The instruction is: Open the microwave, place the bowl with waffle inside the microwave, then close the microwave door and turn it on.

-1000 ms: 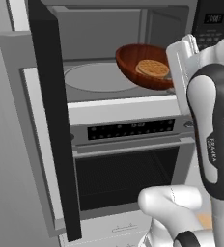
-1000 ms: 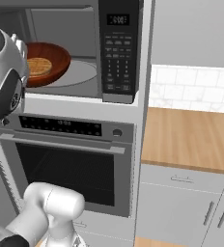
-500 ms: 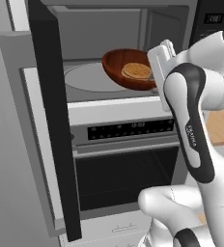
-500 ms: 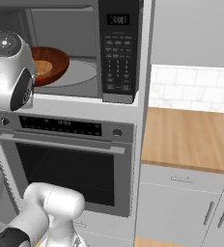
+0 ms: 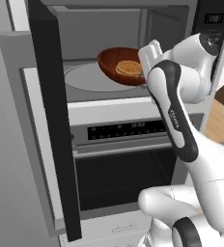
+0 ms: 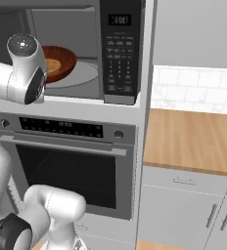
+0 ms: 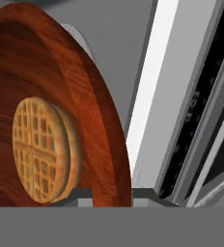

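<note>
The microwave [image 5: 133,29] stands open, its black microwave door [image 5: 51,120] swung out to the left. My gripper [image 7: 111,195] is shut on the rim of the reddish-brown bowl [image 5: 119,62], with one fingertip [image 7: 80,195] inside the rim and the other outside. The bowl hangs tilted inside the cavity, over the right front of the round turntable [image 5: 85,79]. The golden waffle [image 5: 128,67] lies in the bowl [image 6: 64,61], and it shows close up as the waffle [image 7: 39,149] against the bowl's wall [image 7: 99,120]. The arm's wrist hides the bowl's left part in the right base view.
Below the microwave sits an oven [image 5: 123,169] with a horizontal bar handle [image 6: 66,145]. The keypad [image 6: 118,53] is right of the cavity. A wooden counter [image 6: 193,141] runs to the right, and the open door edge stands close on the arm's left.
The arm has carried the bowl with the waffle to the left and deeper into the microwave cavity. The grip on the rim stays shut.
</note>
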